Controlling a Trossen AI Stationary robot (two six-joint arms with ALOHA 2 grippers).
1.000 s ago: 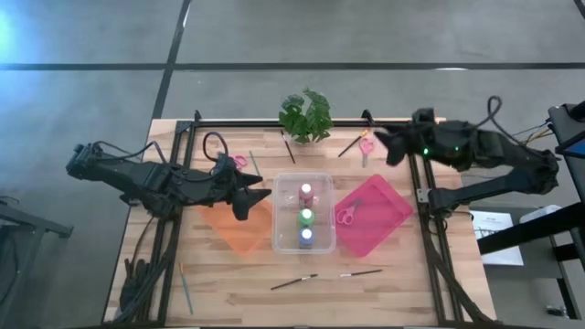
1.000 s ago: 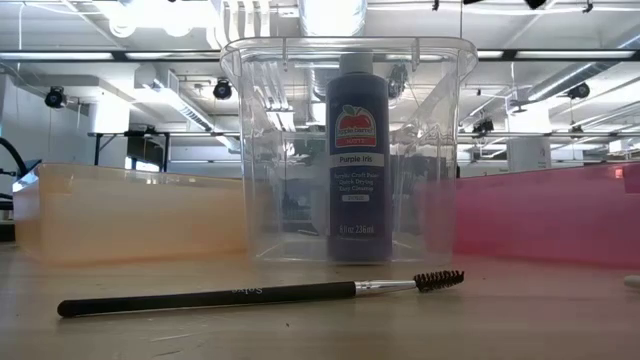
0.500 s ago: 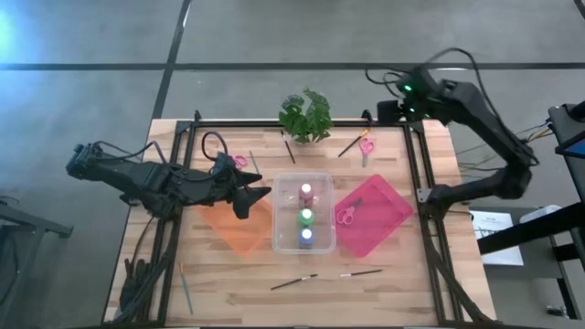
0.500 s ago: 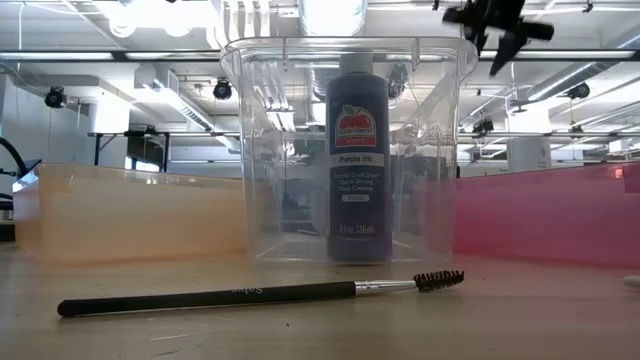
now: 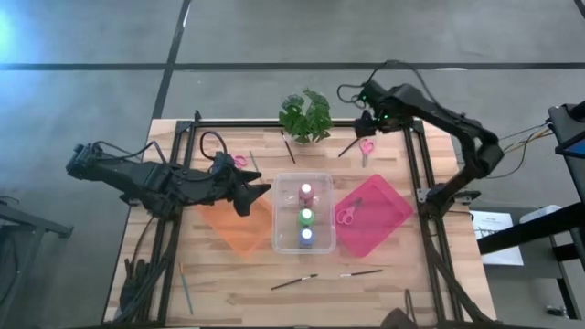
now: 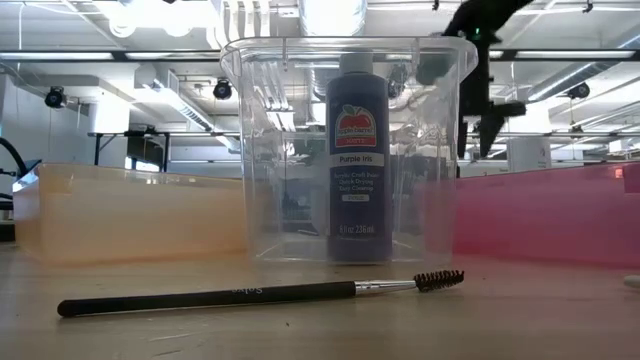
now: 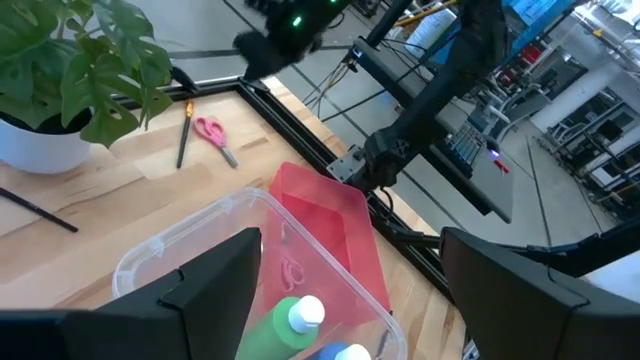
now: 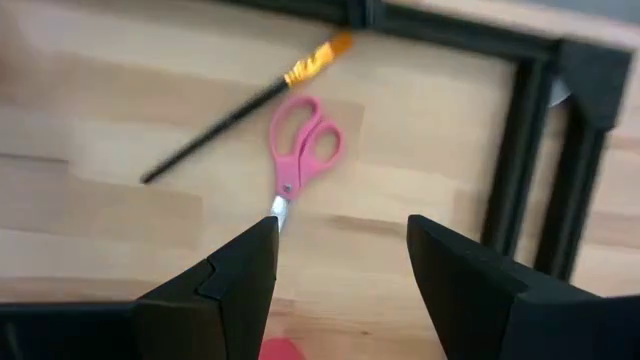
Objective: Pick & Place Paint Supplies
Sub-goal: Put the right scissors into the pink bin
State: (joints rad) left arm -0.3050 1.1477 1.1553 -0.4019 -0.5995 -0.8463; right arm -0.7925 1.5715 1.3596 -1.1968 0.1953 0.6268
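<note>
Hovering over the pink scissors (image 8: 303, 142) and a paintbrush (image 8: 240, 105), right pincer (image 8: 338, 275) being held part open, left pincer (image 7: 350, 275) being held wide beside the clear bin (image 5: 279, 210).

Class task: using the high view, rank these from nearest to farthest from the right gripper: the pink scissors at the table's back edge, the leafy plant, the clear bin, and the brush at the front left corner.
From the right gripper:
1. Pink scissors, just in front of it at the back edge.
2. Leafy plant, to its left, back centre.
3. Clear bin, mid-table.
4. Brush, front left corner.

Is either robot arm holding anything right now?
No. The right claw hangs open above the pink scissors; the left claw is open and empty too.
</note>
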